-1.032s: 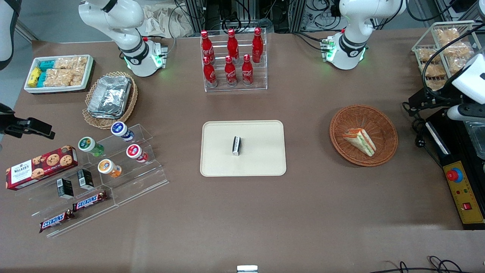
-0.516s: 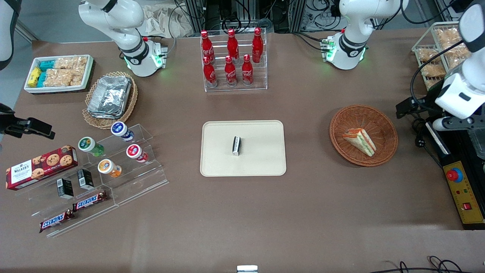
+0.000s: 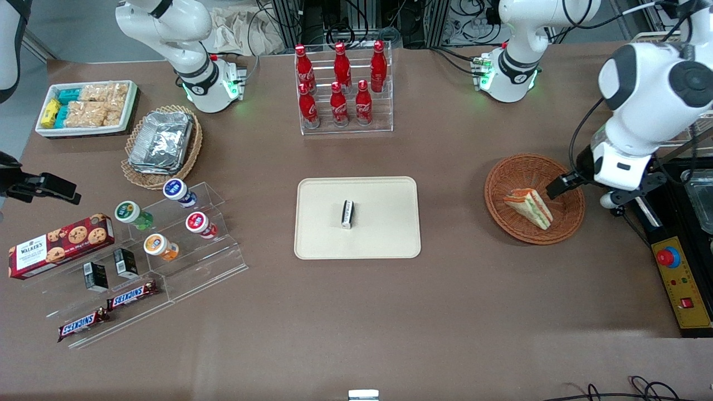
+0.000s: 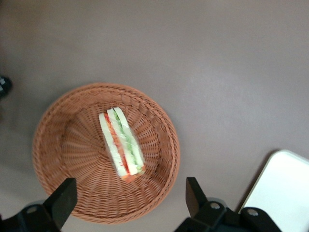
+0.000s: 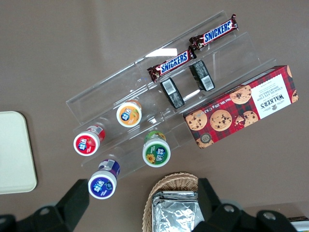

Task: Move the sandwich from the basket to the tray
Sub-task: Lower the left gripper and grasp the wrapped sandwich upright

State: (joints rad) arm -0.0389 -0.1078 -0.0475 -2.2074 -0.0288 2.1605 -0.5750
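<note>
The sandwich [image 3: 529,208], a white wedge with orange, red and green layers, lies in the round reddish-brown basket [image 3: 501,172]. My gripper [image 3: 584,192] hangs open above the basket's rim on the working arm's end, holding nothing. In the left wrist view the sandwich [image 4: 121,142] rests in the middle of the basket [image 4: 63,125], and the open gripper [image 4: 128,203] straddles the basket's rim, well above it. The cream tray [image 3: 384,234] lies at the table's middle, toward the parked arm from the basket, with a small black-and-white packet [image 3: 347,214] on it. A tray corner [image 4: 285,188] shows in the left wrist view.
A clear rack of red cola bottles [image 3: 342,89] stands farther from the front camera than the tray. A black control box with a red button [image 3: 677,273] sits at the working arm's table edge. Acrylic steps with jars and snacks [image 3: 167,234] lie toward the parked arm's end.
The left arm has swung in from the table's edge toward the basket; its gripper now hangs over the basket's rim. Sandwich, basket and tray have not moved.
</note>
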